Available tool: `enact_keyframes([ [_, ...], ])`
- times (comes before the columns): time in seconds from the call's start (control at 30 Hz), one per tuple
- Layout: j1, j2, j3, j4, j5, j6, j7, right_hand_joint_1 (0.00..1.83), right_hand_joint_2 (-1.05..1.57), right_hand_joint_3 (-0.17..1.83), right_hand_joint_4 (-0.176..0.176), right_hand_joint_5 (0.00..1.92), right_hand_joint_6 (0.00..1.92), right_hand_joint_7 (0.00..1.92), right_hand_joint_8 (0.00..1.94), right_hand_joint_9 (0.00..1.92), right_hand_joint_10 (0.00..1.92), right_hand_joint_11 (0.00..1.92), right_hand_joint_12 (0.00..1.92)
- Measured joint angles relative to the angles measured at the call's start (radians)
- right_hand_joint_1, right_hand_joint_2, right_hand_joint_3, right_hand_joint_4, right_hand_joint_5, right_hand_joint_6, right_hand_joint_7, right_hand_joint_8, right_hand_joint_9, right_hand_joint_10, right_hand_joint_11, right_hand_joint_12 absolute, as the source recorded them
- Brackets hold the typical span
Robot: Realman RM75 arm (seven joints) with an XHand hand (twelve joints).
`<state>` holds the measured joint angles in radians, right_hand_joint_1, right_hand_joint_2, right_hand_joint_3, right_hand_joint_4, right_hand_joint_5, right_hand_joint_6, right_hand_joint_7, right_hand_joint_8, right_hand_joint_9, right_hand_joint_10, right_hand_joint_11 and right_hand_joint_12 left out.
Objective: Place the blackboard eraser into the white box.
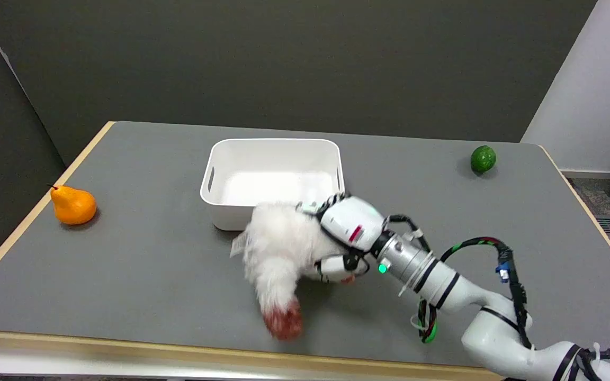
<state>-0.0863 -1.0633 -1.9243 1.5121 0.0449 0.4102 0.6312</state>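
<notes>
Right hand (337, 233) grasping fluffy white eraser (276, 254), blurred, just in front of white box (273, 151), on table (151, 275)

orange pear (73, 205) - lies near table's left edge | green round fruit (483, 159) - far right corner | grey table (141, 264) w/ wood edge

Layout on the table (151, 275)

The box (272, 180) sits at centre, toward 12 o'clock. The eraser (278, 259) lies just at its 6 o'clock, with the hand (344, 238) against the eraser's 3 o'clock side. The pear (73, 205) is far out at 9 o'clock, the avocado (483, 159) at 2 o'clock.
</notes>
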Motion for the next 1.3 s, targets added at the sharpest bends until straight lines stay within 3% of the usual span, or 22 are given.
enact_keyframes([
  [0.4, 0.000, 0.016, 0.115, 0.030, 0.228, 0.268, -0.001, 1.18, 1.13, 0.31, -0.160, 0.53, 1.57, 0.84, 1.43, 0.81, 1.47, 0.84, 1.91],
  [0.47, 0.002, 0.021, 0.125, 0.026, 0.276, 0.318, -0.001, 1.30, 1.16, 0.22, -0.173, 0.50, 1.54, 0.80, 1.42, 0.75, 1.58, 0.82, 1.92],
  [0.8, 0.095, 0.041, 0.125, -0.083, 0.530, 0.511, -0.002, 1.33, 1.18, 0.20, -0.176, 0.48, 1.54, 0.76, 1.44, 0.73, 1.63, 0.76, 1.92],
  [1.0, 0.227, 0.039, 0.056, -0.194, 0.643, 0.530, -0.002, 1.33, 1.17, 0.25, -0.176, 0.46, 1.58, 0.74, 1.48, 0.71, 1.66, 0.75, 1.92],
  [1.3, 0.477, -0.023, -0.109, -0.418, 0.748, 0.436, -0.003, 1.33, 1.19, 0.19, -0.176, 0.47, 1.55, 0.75, 1.45, 0.72, 1.64, 0.68, 1.92],
])
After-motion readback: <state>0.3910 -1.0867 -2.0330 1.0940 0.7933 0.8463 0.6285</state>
